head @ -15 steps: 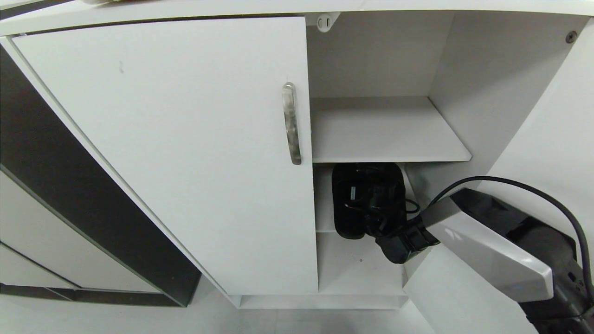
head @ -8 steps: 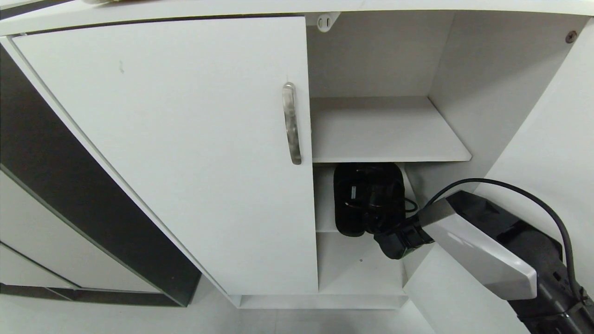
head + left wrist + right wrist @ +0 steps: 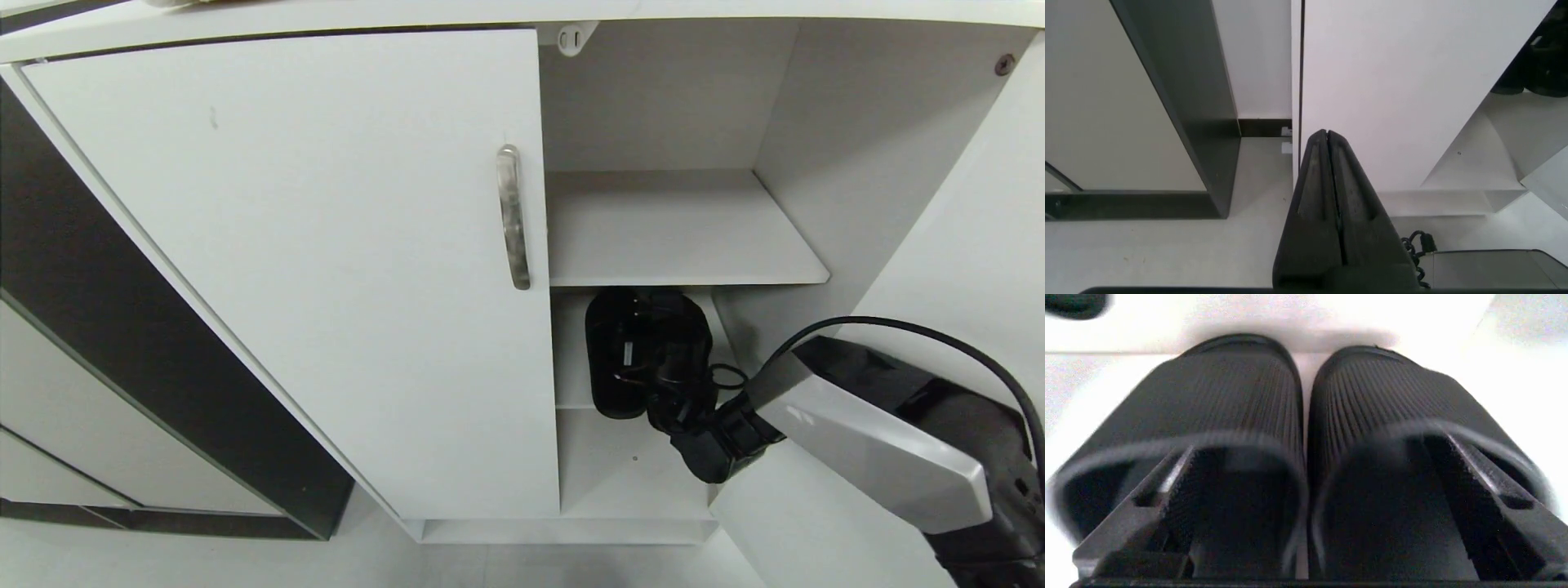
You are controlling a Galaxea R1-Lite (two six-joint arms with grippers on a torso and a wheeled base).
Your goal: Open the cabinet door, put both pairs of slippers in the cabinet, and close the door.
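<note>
A pair of black slippers lies side by side on the lower shelf of the white cabinet, just under the middle shelf. My right gripper is inside the cabinet at the slippers' near end. In the right wrist view the ribbed slippers sit close up, and my right gripper is open, one finger in each slipper's opening. My left gripper is shut on nothing, low before the closed left door.
The cabinet's left door with its metal handle is closed. The right door stands swung open beside my right arm. A dark wall panel runs left of the cabinet. A dark shape lies farther in.
My right arm pushed a little deeper into the cabinet, then drew back toward me. The slippers stay on the lower shelf.
</note>
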